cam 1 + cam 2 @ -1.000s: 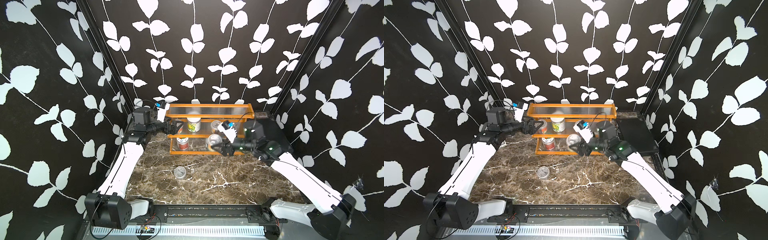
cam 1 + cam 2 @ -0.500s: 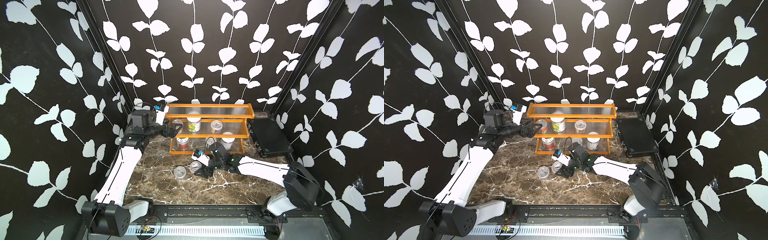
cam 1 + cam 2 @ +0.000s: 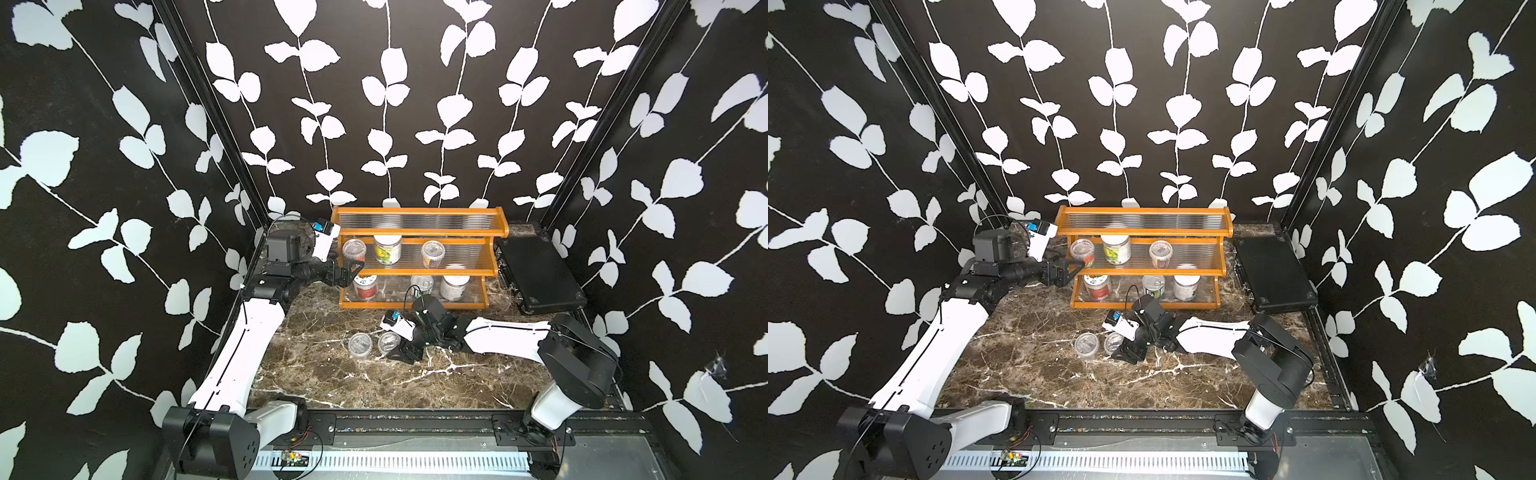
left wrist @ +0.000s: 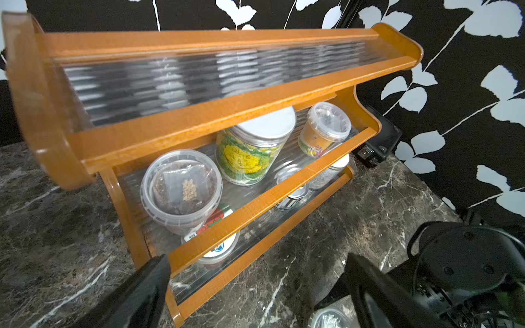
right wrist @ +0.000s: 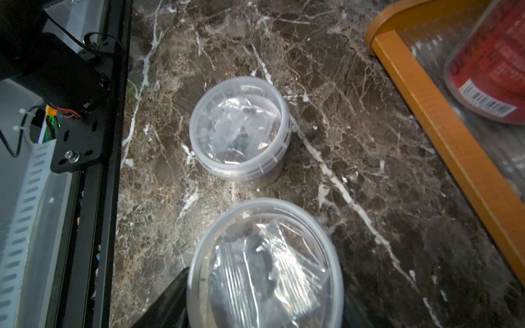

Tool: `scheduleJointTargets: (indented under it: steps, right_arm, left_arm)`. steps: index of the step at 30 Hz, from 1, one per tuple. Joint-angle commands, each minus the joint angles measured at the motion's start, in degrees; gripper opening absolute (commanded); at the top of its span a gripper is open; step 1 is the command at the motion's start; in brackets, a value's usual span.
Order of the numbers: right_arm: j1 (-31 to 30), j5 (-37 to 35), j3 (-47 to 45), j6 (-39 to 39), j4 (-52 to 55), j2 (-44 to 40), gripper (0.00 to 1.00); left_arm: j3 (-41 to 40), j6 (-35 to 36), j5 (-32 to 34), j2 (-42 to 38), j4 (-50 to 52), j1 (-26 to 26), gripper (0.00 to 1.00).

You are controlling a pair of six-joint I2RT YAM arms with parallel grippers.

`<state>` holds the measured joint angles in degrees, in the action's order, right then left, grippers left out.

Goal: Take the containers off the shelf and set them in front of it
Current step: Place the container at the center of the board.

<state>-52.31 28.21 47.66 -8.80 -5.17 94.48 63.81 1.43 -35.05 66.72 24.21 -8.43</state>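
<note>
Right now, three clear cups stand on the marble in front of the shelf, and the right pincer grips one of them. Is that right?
Not three. Both top views show only two clear cups on the marble in front of the shelf: the free cup and the held cup. The right pincer grips the held cup, as the right wrist view shows.

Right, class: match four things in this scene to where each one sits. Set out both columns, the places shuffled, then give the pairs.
Things
1. yellow-label jar
2. red-label jar
3. black case
4. cup in the right gripper

Places
A. on the table, in front of the shelf
B. bottom tier of the shelf
C. middle tier of the shelf
D. on the table, beside the shelf

Pairs: 1-C, 2-B, 3-D, 4-A
</note>
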Motion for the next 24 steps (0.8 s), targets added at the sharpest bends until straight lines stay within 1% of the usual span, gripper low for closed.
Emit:
scheduleJointTargets:
  steps: [1,2,5,8,13,16,18,20,24]
  right_arm:
    - [-0.5,-1.4,-2.4,-0.9,-2.1,0.5,0.63]
    - [-0.6,-1.7,-2.6,-1.2,-2.0,0.6,0.63]
    - [-0.5,-3.0,-3.1,-2.3,-1.1,0.5,0.67]
    - [-0.6,-4.7,-3.3,-3.1,-0.3,-0.4,0.74]
    - [-0.4,-6.1,-2.9,-3.9,1.4,-1.5,0.77]
    - [-0.3,-5.8,-2.5,-4.0,2.2,-2.1,0.83]
    - [-0.3,-7.0,-2.5,-3.7,2.8,-2.4,0.85]
    - [0.2,-7.7,-2.7,-3.2,3.1,-4.7,0.86]
    - [0.7,-7.4,-2.4,-3.2,3.6,-5.3,0.86]
  left_arm:
    - [-1.8,1.2,0.1,-1.8,0.7,0.0,0.98]
    - [-2.1,1.4,2.0,-1.9,0.6,0.0,0.98]
    - [-3.5,1.5,3.4,-2.1,-0.3,0.1,0.99]
    - [-5.2,0.7,4.0,-2.2,-2.7,0.1,0.99]
    - [-6.5,0.1,4.3,-1.6,-4.4,0.0,0.98]
    - [-6.9,0.7,4.5,-0.8,-4.7,0.0,0.98]
    - [-7.1,1.3,4.9,-0.4,-4.6,0.0,0.99]
    - [-7.5,1.5,5.5,-0.1,-4.8,0.0,0.99]
    - [-8.8,1.6,6.0,0.1,-5.8,0.0,0.99]
